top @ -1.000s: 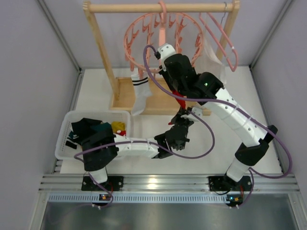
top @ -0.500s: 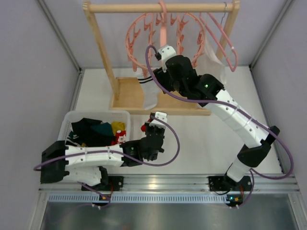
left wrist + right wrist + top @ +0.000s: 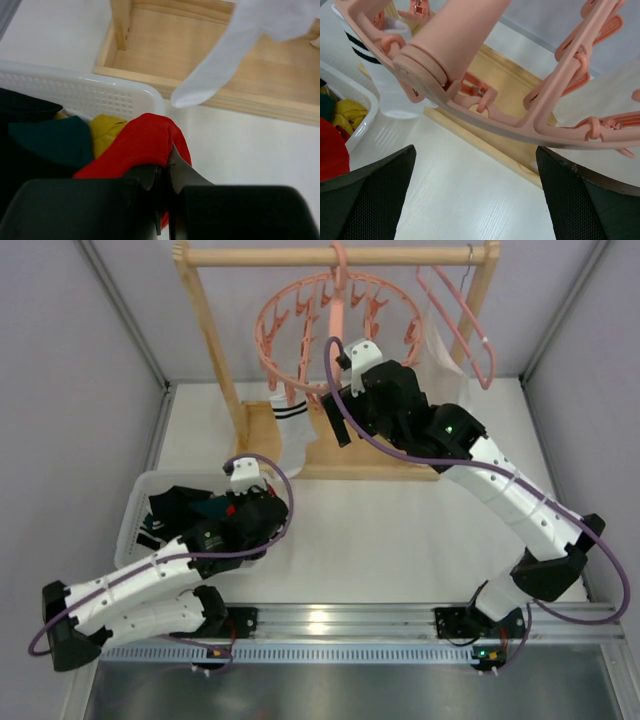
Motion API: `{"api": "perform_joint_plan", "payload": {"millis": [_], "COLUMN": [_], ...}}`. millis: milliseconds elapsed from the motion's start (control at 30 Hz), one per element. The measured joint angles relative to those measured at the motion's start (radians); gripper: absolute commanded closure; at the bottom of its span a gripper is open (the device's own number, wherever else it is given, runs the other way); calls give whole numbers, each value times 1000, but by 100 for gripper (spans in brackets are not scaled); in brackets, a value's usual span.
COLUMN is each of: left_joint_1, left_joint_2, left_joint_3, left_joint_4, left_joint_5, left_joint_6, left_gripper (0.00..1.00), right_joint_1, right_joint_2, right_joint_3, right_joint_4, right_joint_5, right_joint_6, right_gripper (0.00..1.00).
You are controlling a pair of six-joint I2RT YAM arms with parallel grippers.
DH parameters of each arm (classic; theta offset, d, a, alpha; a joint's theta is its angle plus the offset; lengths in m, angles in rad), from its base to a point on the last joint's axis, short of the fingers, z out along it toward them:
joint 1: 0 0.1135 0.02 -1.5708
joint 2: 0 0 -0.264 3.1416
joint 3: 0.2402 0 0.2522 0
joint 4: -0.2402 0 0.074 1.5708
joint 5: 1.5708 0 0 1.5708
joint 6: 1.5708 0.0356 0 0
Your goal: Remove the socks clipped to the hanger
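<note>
The round salmon-pink hanger (image 3: 335, 320) hangs from the wooden rail, seen close overhead in the right wrist view as the hanger (image 3: 485, 117). One white sock with black cuff stripes (image 3: 290, 435) is still clipped at its left side, sock (image 3: 390, 85). My right gripper (image 3: 338, 405) stands open just under the ring, right gripper (image 3: 475, 200) with nothing between its fingers. My left gripper (image 3: 238, 508) is at the basket's right rim, left gripper (image 3: 167, 155) shut on a red sock (image 3: 140, 145). Black and teal socks (image 3: 45, 142) lie in the basket.
A white plastic basket (image 3: 135, 540) sits at the left, with a yellow item (image 3: 102, 132) inside. The wooden rack's base (image 3: 200, 55) lies behind it. A plain pink triangular hanger (image 3: 465, 325) and a white cloth bag (image 3: 440, 365) hang at the rail's right.
My left gripper carried the red sock from the table's middle leftward to the basket. My right gripper opened wide beneath the ring. The striped sock swung and hangs straight again.
</note>
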Motion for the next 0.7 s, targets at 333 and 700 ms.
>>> {"api": "perform_joint_plan", "payload": {"millis": [333, 700], "left_joint_1": [410, 579], "left_joint_2": [-59, 53], "left_joint_3": [35, 36], "left_joint_4": [-64, -86], "left_joint_5": [174, 307], "left_joint_6": [43, 56], "left_gripper": [100, 2], "right_joint_1": [0, 0], "right_joint_2": [-69, -101], "right_joint_3": [-65, -117], "right_joint_4": [5, 11], "right_joint_5": [2, -1], "right_joint_6": [23, 45], "right_gripper": [1, 0]}}
